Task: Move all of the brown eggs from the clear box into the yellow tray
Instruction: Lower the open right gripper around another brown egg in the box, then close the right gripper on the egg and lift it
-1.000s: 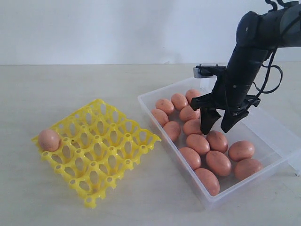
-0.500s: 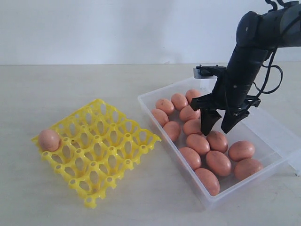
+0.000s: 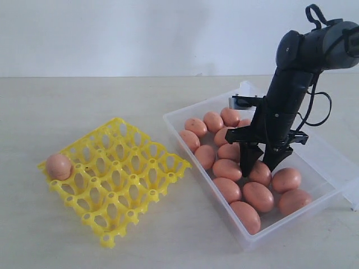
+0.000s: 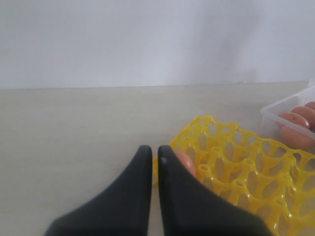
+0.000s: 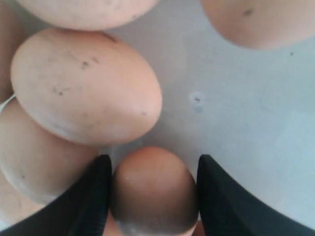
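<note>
The right gripper (image 3: 261,165) has come down since 1 second ago. Then its tips hung just above the eggs; now they reach in among them inside the clear box (image 3: 321,152), and the arm stands more upright. Its 2 fingers have drawn closer together and grasp 1 egg (image 3: 259,174) near the middle of the box, where it lies among its neighbours. The yellow tray (image 3: 120,168) has not moved: it sits on the table (image 3: 84,101) left of the box, well apart from this gripper, with 1 tray egg (image 3: 58,166) in its leftmost corner cup. The other eggs (image 3: 227,189) are all in the box.

From the exterior view the contact is hard to judge. The right wrist view shows the grasped egg (image 5: 155,189) filling the gap between the black fingers (image 5: 91,196) and touching both, with bare box floor on one side.

The left gripper (image 4: 153,150) appears only in its own wrist view. Its fingers are clenched almost together with nothing between them, well short of the tray, and the tray egg (image 4: 186,162) peeks out behind 1 finger.
</note>
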`<state>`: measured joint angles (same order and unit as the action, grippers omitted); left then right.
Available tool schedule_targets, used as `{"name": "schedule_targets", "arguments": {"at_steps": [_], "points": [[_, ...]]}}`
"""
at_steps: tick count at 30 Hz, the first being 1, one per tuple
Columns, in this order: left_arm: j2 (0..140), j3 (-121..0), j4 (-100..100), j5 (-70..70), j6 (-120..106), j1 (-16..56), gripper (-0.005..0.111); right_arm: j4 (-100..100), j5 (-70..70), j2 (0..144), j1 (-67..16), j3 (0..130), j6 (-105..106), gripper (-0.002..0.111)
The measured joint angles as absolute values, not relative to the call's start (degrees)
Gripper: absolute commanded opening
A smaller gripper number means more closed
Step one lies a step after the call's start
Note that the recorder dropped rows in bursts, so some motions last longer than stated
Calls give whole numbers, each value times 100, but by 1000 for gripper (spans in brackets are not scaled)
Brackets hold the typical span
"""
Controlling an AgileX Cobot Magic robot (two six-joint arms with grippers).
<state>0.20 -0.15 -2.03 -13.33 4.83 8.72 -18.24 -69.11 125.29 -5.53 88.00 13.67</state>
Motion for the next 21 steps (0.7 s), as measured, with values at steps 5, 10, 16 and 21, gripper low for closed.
{"name": "schedule_targets", "arguments": {"at_steps": [5,10,16,21], "points": [[20,-15,-203,-1333,483,872,4,-1824,-6911,12529,-553,8800,1505,0],[20,-15,-203,-1333,483,872,4,-1824,-6922,12516,-553,8800,1595,0],[20,-15,-203,-1333,483,872,4,-1775,-6543,12135,-553,8789,1637,0],[20,-15,-203,-1333,483,872,4,-1775,-6245,11362,-550,8789,1647,0]]}}
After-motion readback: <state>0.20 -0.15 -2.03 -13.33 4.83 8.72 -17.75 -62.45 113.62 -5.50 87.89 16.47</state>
